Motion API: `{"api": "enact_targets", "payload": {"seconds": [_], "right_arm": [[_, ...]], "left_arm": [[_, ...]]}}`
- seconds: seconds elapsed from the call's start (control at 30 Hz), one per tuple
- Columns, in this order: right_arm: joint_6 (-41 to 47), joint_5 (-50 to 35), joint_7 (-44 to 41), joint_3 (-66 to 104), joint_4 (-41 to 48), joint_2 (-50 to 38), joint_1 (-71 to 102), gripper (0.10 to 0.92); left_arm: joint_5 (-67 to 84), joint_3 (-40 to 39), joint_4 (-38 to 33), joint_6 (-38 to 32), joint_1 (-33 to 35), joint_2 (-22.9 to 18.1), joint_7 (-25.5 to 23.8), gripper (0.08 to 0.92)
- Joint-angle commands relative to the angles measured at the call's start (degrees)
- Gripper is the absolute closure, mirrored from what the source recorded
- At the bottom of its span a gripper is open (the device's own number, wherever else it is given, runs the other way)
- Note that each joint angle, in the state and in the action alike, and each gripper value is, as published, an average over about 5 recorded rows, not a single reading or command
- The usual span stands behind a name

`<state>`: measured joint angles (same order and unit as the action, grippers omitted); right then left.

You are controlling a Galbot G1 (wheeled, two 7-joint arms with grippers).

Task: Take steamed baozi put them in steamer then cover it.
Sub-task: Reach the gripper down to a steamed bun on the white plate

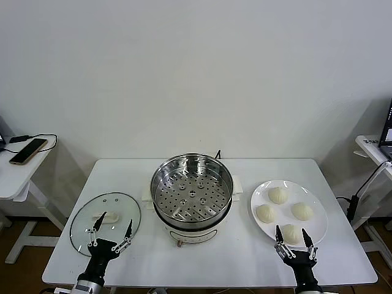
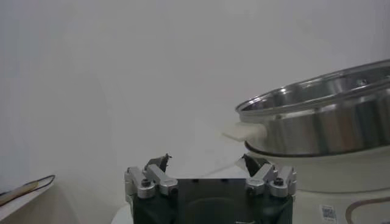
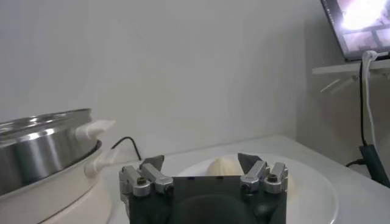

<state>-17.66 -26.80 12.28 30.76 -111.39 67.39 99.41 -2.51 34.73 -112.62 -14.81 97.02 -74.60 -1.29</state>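
My right gripper (image 1: 295,236) wide open, near closest baozi (image 1: 291,233). Go down slow, squeeze soft. My left gripper (image 1: 111,228) open over lid (image 1: 86,217), waits.

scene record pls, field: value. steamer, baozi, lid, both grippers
steamer: table centre, uncovered, perforated tray bare
baozi: four, all on the plate, right of the steamer
lid: flat on the table, left of the steamer
left gripper: open, over the lid's near edge, holding nothing
right gripper: open, at the nearest baozi, not closed on it
task: no baozi moved yet
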Motion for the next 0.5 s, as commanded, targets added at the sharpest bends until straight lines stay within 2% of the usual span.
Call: {"api": "enact_targets", "payload": {"seconds": [0.03, 0.17, 0.33, 0.5], "right_arm": [[5.34, -1.04, 4.25, 1.67, -0.07, -2.77, -5.13, 0.203], [10.11, -6.01, 6.60, 2.55, 3.01, -8.23, -15.55, 0.203], [14.66, -14.86, 8.07, -1.69, 12.61, -16.75, -34.36, 0.203], [15.66, -22.22, 1.01, -14.65, 26.66, -25.11, -51.33, 0.203]], "left_arm": [[0.27, 0.08, -0.79, -0.76, 0.21, -0.52, -0.12, 0.177], [0.42, -0.39, -1.82, -1.12, 0.55, -0.75, -0.09, 0.177], [0.37, -1.01, -2.92, -1.04, 0.31, -1.10, -0.04, 0.177], [0.41, -1.45, -3.95, -1.13, 0.42, -1.22, -0.04, 0.177]]}}
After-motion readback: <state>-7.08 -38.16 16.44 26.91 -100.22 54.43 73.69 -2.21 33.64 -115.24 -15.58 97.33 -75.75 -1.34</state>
